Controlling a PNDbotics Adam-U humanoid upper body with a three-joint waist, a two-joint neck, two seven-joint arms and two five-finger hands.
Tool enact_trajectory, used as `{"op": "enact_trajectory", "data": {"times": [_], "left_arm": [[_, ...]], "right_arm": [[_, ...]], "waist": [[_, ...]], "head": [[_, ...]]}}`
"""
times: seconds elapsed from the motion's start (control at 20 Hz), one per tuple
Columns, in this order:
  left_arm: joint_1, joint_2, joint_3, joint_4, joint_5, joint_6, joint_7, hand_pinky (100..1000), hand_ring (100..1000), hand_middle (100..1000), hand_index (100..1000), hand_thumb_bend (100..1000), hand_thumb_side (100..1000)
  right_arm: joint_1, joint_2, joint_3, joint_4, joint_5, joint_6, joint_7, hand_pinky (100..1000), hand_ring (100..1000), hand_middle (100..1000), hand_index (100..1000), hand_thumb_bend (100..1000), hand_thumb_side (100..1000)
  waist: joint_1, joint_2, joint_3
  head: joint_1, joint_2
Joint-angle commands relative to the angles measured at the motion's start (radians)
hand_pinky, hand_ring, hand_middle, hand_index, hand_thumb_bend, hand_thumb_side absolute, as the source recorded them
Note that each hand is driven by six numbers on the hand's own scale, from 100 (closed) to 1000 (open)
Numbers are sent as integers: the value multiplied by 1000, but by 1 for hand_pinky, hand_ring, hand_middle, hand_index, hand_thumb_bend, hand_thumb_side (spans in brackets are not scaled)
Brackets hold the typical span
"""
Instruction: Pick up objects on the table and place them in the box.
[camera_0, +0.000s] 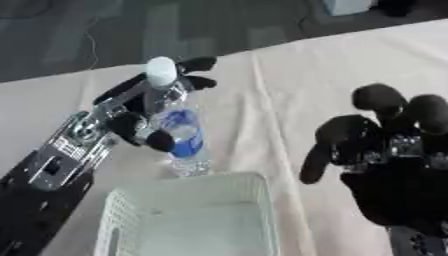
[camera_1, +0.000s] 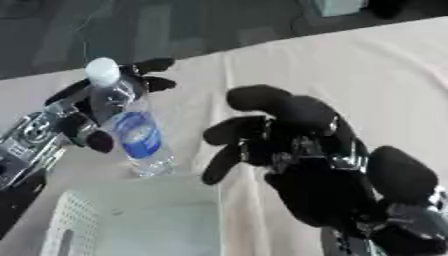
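At the left of the frame, the robot's left hand (camera_0: 140, 117) has its fingers (camera_0: 160, 141) open around a clear plastic water bottle with a white cap and blue label (camera_0: 179, 131). The bottle stands on the cream cloth-covered table (camera_0: 289, 75), beside the white perforated plastic box (camera_0: 188, 215) at bottom centre. The right hand (camera_0: 385, 145) hangs at right, fingers released.
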Motion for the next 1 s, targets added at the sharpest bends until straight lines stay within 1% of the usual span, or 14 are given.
{"op": "enact_trajectory", "data": {"times": [0.05, 0.3, 0.4, 0.45, 0.5, 0.55, 0.6, 0.65, 0.7, 0.75, 0.8, 0.85, 0.95, 1.0], "left_arm": [[-5, 2, 1, -11, 6, 0, -3, 992, 914, 1000, 960, 1000, 561], [-3, -11, -2, -6, 3, 3, -6, 988, 904, 1000, 974, 1000, 563], [-1, -14, -4, -2, -5, 7, -9, 981, 874, 1000, 991, 1000, 552], [1, -15, -4, 0, -10, 10, -8, 959, 846, 1000, 984, 1000, 534], [3, -16, -2, 4, -20, 14, -2, 905, 802, 1000, 952, 1000, 508], [4, -17, 0, 7, -34, 19, 9, 787, 726, 1000, 872, 1000, 478], [5, -16, 4, 11, -55, 27, 32, 636, 620, 950, 751, 1000, 439], [5, -17, 5, 13, -83, 37, 63, 528, 553, 907, 660, 1000, 407], [5, -18, 9, 15, -110, 50, 106, 388, 471, 839, 552, 1000, 372], [4, -20, 8, 14, -137, 61, 151, 412, 485, 851, 571, 1000, 378], [3, -23, 7, 13, -158, 71, 192, 227, 355, 737, 433, 1000, 331], [3, -25, 6, 11, -177, 83, 237, 165, 296, 679, 376, 1000, 320], [2, -30, 1, 7, -195, 99, 311, 105, 253, 626, 326, 1000, 326], [1, -33, 1, 4, -194, 104, 341, 100, 210, 570, 261, 924, 379]], "right_arm": [[0, 0, 1, -19, 8, 2, 1, 701, 853, 914, 926, 100, 1000], [3, -2, -1, -19, 13, 3, 1, 701, 853, 914, 927, 100, 1000], [3, -3, -1, -19, 13, 3, 1, 701, 854, 915, 927, 100, 1000], [2, -4, -2, -19, 14, 3, 1, 701, 854, 915, 927, 100, 1000], [2, -5, -3, -19, 14, 2, 1, 702, 854, 915, 927, 100, 1000], [2, -5, -4, -19, 14, 2, 1, 702, 854, 915, 927, 100, 1000], [1, -6, -6, -19, 14, 1, 1, 702, 854, 915, 927, 100, 1000], [1, -7, -8, -19, 14, 1, 1, 702, 854, 915, 927, 100, 1000], [0, -8, -10, -19, 14, 0, 1, 701, 854, 915, 927, 100, 1000], [-1, -8, -12, -19, 14, -1, 1, 701, 854, 915, 927, 100, 1000], [-1, -8, -14, -19, 14, -2, 1, 701, 853, 915, 926, 100, 1000], [-2, -7, -17, -19, 14, -3, 1, 700, 853, 912, 926, 100, 1000], [-3, -7, -22, -19, 13, -4, 1, 699, 852, 911, 925, 100, 1000], [-3, -7, -26, -19, 13, -5, 1, 699, 852, 910, 925, 100, 1000]], "waist": [[-2, -29, 2], [3, -28, 2], [4, -27, 2], [5, -26, 2], [5, -25, 2], [5, -24, 2], [6, -23, 3], [6, -22, 3], [5, -21, 3], [5, -20, 3], [4, -18, 3], [3, -17, 2], [3, -16, 0], [3, -15, -1]], "head": [[-10, 2], [-17, 4], [-20, 5], [-21, 5], [-22, 6], [-23, 6], [-23, 6], [-23, 6], [-23, 7], [-22, 7], [-22, 8], [-22, 9], [-20, 10], [-20, 11]]}}
